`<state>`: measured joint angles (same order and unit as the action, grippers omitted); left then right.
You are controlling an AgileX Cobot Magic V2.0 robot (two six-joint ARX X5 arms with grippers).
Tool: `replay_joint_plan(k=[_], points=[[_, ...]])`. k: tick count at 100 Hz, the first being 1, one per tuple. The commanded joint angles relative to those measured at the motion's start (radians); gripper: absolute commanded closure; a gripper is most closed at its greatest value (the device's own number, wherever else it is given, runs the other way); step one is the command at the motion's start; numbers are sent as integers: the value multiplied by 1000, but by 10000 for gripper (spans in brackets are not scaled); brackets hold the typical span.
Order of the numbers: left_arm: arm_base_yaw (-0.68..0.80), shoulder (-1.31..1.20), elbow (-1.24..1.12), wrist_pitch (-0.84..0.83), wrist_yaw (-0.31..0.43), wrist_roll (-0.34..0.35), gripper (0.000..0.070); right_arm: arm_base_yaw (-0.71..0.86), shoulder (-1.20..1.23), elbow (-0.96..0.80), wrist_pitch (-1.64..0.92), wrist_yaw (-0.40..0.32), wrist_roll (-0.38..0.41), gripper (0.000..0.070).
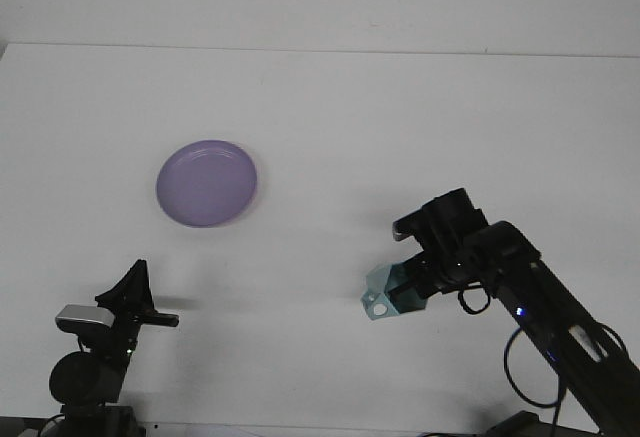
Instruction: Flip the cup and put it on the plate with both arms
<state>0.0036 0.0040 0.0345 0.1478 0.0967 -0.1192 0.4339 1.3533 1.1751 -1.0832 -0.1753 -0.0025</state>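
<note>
Teal cup [392, 294], perhaps tilted; purple plate [206, 183]

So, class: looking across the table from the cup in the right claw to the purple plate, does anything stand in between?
Nothing visible does. The cup, held in the right claw, and the purple plate are separated only by bare white table. The left claw sits low, off that line.
</note>
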Motion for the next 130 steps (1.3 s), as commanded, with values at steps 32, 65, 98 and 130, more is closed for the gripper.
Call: replay_joint_plan(k=[32, 65, 98, 130], points=[[1, -1, -19, 11, 5, -2, 687, 64, 233, 195, -137, 72, -56, 700], [1, -1, -19, 10, 5, -2, 687, 68, 323, 214, -179, 72, -84, 700], [1, -1, -19, 10, 5, -2, 687, 71, 332, 214, -172, 68, -100, 567], [1, -1, -19, 11, 5, -3, 687, 63, 304, 241, -180, 69, -121, 426]])
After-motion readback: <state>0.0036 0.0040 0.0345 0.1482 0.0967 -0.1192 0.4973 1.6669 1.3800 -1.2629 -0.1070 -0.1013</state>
